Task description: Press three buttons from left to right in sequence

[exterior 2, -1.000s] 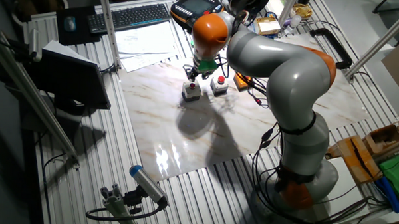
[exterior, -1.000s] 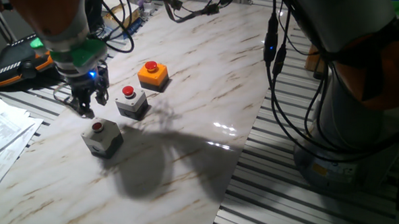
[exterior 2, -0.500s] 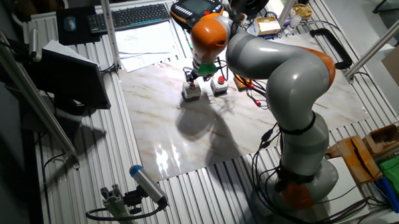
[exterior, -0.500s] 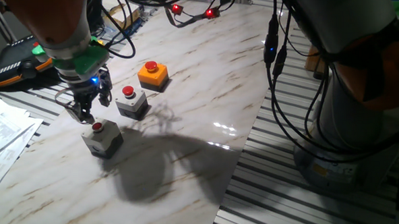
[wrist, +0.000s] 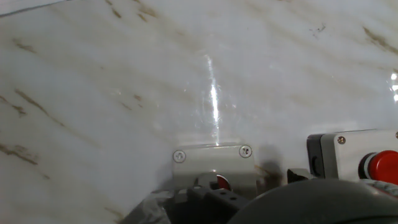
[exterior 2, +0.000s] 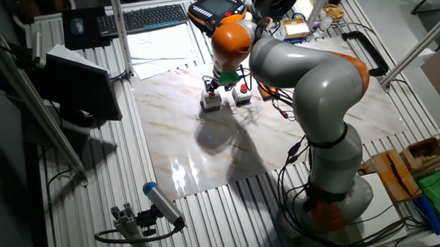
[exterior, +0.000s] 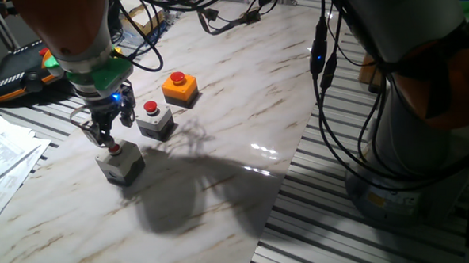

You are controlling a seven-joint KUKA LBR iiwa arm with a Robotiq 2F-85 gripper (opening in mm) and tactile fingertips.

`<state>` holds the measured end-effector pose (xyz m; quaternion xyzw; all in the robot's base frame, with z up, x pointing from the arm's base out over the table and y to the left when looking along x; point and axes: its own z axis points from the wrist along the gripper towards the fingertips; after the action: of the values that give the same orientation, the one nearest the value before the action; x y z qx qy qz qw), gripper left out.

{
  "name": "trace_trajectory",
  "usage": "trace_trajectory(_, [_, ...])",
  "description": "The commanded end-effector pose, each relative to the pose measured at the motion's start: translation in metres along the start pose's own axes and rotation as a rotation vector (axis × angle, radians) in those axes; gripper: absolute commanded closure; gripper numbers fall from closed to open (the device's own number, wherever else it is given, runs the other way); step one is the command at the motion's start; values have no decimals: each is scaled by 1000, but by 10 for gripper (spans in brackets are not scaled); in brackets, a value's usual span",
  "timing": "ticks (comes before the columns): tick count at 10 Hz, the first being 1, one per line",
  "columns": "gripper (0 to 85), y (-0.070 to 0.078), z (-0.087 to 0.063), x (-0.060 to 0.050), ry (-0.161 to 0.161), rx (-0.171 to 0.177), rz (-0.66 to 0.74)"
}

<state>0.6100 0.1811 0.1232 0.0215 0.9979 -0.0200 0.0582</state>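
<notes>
Three button boxes stand in a row on the marble board. The left grey box (exterior: 122,162) has a red button (exterior: 115,149). The middle grey box (exterior: 155,121) and the orange-yellow box (exterior: 179,88) stand further right. My gripper (exterior: 104,139) hangs right over the left button, its tips at the red cap. In the hand view the fingertips (wrist: 219,194) are part open and cover most of the left button (wrist: 221,182). The middle box (wrist: 354,158) shows at the right edge. In the other fixed view the gripper (exterior 2: 212,91) is above the left box (exterior 2: 211,103).
A teach pendant (exterior: 18,71) and papers (exterior: 1,153) lie left of the board. Cables (exterior: 229,13) run along its far edge. The arm's base (exterior 2: 335,193) stands at the board's right side. A keyboard (exterior 2: 147,17) lies behind.
The gripper has moved slightly right and down, from just above the left box to right over its red button. The boxes have not moved.
</notes>
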Motion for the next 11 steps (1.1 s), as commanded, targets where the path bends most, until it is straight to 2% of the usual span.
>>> trace_trajectory(1, [233,0,1,0,0,0,-2])
trace_trajectory(7, [237,0,3,0,10,16,7])
trace_trajectory(11, [237,-1,7,3,6,9,11])
